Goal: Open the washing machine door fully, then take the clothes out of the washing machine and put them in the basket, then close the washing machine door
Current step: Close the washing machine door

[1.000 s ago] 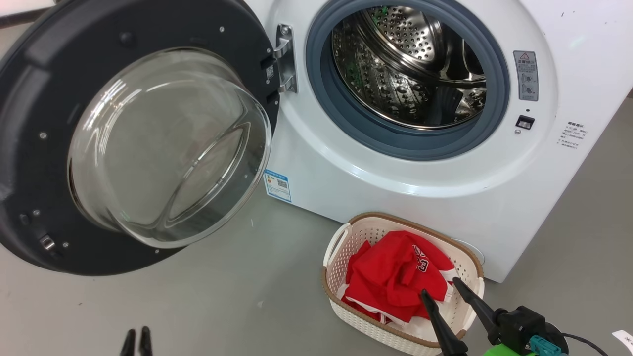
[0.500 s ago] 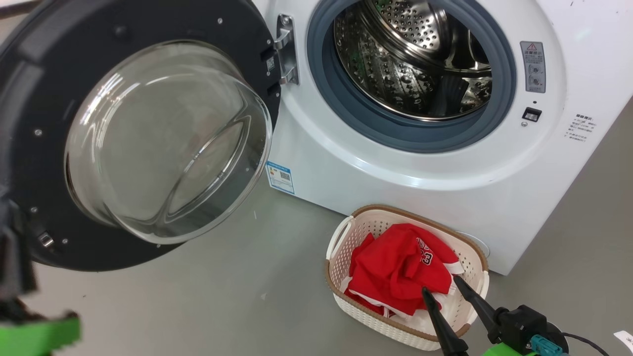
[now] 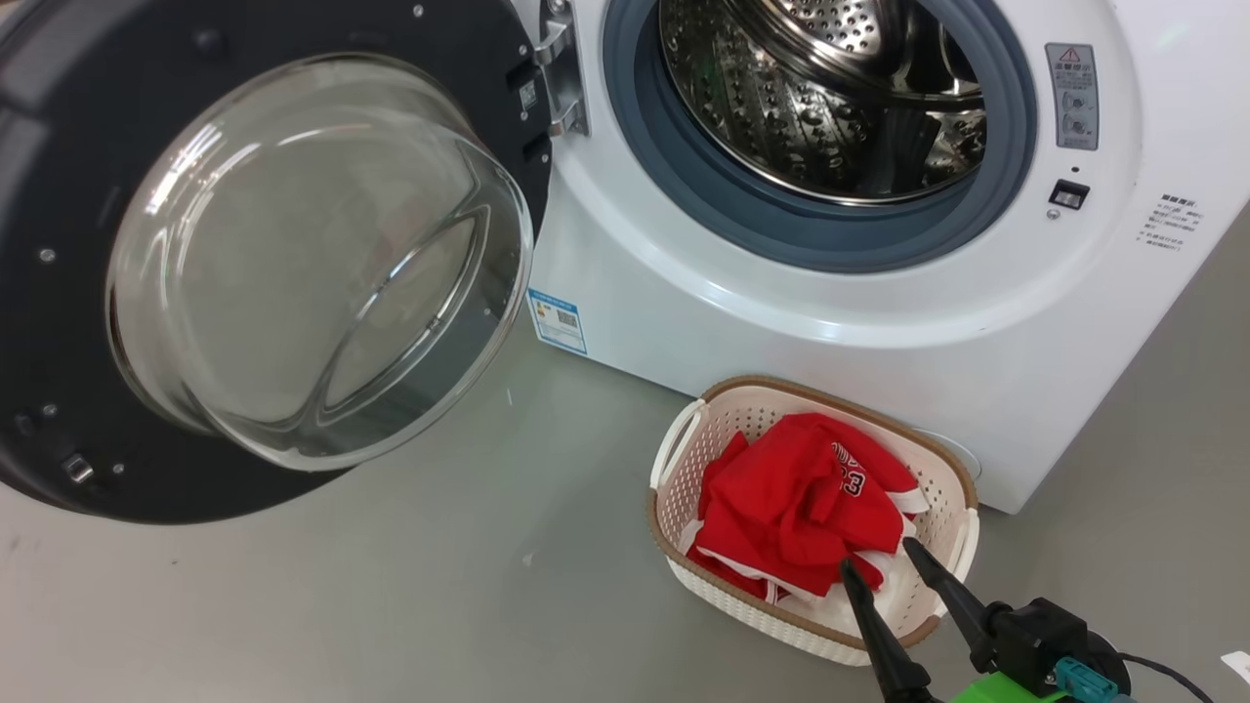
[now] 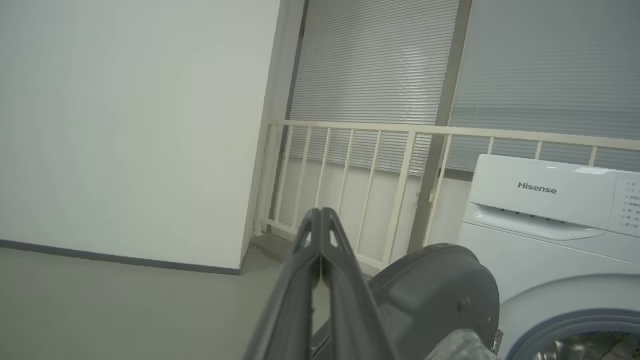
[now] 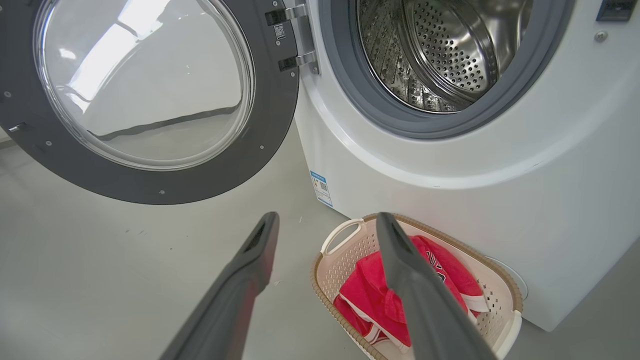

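The washing machine stands with its door swung wide open to the left, its glass bowl facing me. Its steel drum shows nothing inside. Red clothes lie bunched in the cream basket on the floor in front of the machine. My right gripper hangs open just above the basket's near rim, nothing between its fingers; the right wrist view shows the same clothes and basket. In the left wrist view my left gripper is shut and empty, raised beside the door's outer shell.
Grey floor spreads left of the basket under the open door. A white railing and window blinds stand behind the machine, with a pale wall to the left. A cable runs from my right wrist at the lower right.
The left gripper has closed and risen out of the head view. The camera has tilted, shifting the scene upward. The right gripper holds its place over the basket.
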Robot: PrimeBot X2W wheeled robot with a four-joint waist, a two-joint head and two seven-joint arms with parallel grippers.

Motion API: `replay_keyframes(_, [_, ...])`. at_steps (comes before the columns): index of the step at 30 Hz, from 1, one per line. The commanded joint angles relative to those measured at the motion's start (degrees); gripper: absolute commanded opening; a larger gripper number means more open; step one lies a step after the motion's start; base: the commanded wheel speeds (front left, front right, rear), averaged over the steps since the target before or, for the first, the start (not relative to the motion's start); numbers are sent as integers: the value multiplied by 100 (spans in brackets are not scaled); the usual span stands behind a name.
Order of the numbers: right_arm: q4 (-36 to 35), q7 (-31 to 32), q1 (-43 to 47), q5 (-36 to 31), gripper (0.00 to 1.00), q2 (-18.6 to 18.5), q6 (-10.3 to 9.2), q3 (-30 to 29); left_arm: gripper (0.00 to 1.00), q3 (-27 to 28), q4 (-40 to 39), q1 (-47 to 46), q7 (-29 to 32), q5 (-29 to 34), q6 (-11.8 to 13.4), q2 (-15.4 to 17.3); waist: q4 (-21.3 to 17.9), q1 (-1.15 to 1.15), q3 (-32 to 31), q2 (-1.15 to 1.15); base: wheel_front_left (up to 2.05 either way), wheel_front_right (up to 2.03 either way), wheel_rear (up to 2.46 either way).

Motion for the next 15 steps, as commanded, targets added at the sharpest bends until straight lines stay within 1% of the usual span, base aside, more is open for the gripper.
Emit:
replay_keyframes(1, [-154,-37,-84,-50,100,-5,28,96,0,111,350,-475,337,-498,-31,484,12,0,83,0,0,0,0])
replay_keyframes(3, [-167,-37,-92,-74,100,-6,28,74,0,15,925,-781,797,-925,-31,649,25,0,153,0,0,0,0])
replay_keyframes(4, [-167,-37,-92,-74,100,-6,28,74,0,15,925,-781,797,-925,-31,649,25,0,153,0,0,0,0])
replay_keyframes(6, [-176,-37,-111,-98,100,-10,28,56,0,-61,1420,-1059,1146,-1273,-32,780,34,0,221,0,0,0,0])
replay_keyframes(7, [-178,-37,-119,-109,100,-10,28,49,0,-117,1638,-1180,1363,-1460,-32,815,38,0,240,0,0,0,0])
replay_keyframes(8, [-184,-37,-132,-129,100,-10,28,38,0,-224,1965,-1384,1735,-1790,-32,894,46,0,289,0,0,0,0])
replay_keyframes(10, [-188,-37,-142,-143,100,-12,28,25,0,-329,2210,-1545,2149,-2123,-32,969,57,0,341,0,0,0,0])
replay_keyframes(13, [-198,-37,-165,-167,100,-23,28,11,0,-594,2440,-1663,2673,-2439,-32,1116,66,0,409,0,0,0,0])
replay_keyframes(15, [-204,-37,-167,-176,100,-27,28,11,0,-678,2601,-1727,2929,-2648,-32,1180,68,0,436,0,0,0,0])
